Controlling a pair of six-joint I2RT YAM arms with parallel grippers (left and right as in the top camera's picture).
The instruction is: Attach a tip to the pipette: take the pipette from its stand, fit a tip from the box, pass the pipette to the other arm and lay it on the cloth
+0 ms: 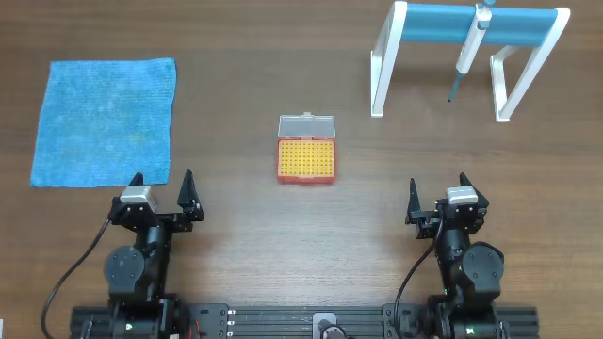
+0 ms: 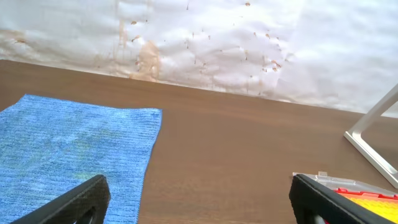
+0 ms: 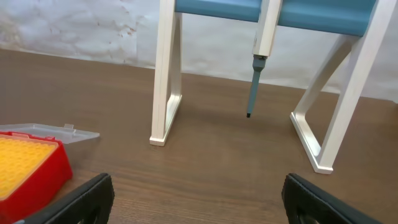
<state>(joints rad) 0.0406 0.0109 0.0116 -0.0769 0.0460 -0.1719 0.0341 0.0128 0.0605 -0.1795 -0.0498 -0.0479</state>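
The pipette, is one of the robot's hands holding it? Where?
No, nothing is held. The left gripper and right gripper are both open and empty, and the pipette hangs on its stand.

Left arm (image 1: 139, 254), lower left: black, rounded joint housings, pale grey wrist block, pointed black fingers (image 1: 188, 190), looping black cable (image 1: 64, 280). Right arm (image 1: 464, 250), lower right: identical. Black perforated base rail (image 1: 283, 320), bottom edge.

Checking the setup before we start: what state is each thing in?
pipette: hanging on the stand
tip box: open
cloth: spread flat, bare
left hand: open, empty
right hand: open, empty
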